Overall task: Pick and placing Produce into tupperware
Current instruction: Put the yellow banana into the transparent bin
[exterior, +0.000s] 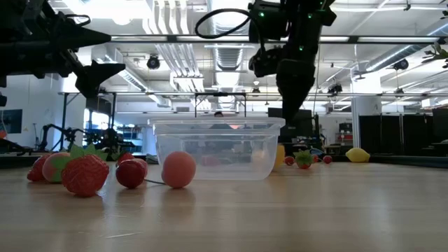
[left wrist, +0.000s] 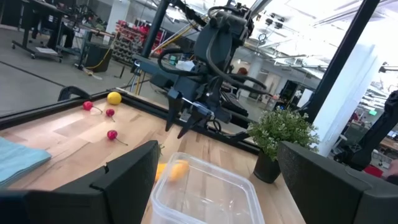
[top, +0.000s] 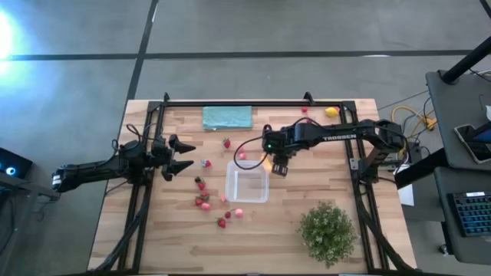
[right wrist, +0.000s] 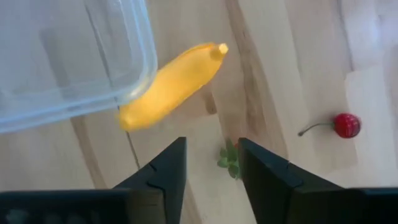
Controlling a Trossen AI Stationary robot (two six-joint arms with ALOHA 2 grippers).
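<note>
The clear square tupperware (top: pixel 247 184) stands on the table's middle and holds nothing that I can see. A yellow banana (right wrist: pixel 171 84) lies against its far right corner. Red and pink fruits (top: pixel 202 201) are scattered left of and in front of it, and a lemon (top: pixel 331 112) lies by the far edge. My right gripper (top: pixel 278 166) hovers open above the banana's spot, well off the table in the low view (exterior: pixel 290 84). A small green leafy bit (right wrist: pixel 229 159) lies on the wood below its fingers. My left gripper (top: pixel 181 158) waits open at the table's left, pointing at the tupperware (left wrist: pixel 205 193).
A teal cloth (top: pixel 227 117) lies flat at the far edge. A bushy green plant (top: pixel 328 230) stands at the near right. A red cherry with a stem (right wrist: pixel 346 124) lies beside the banana, and more (left wrist: pixel 111 113) lie near the lemon (left wrist: pixel 114 98). A black frame (top: pixel 253 102) borders the table.
</note>
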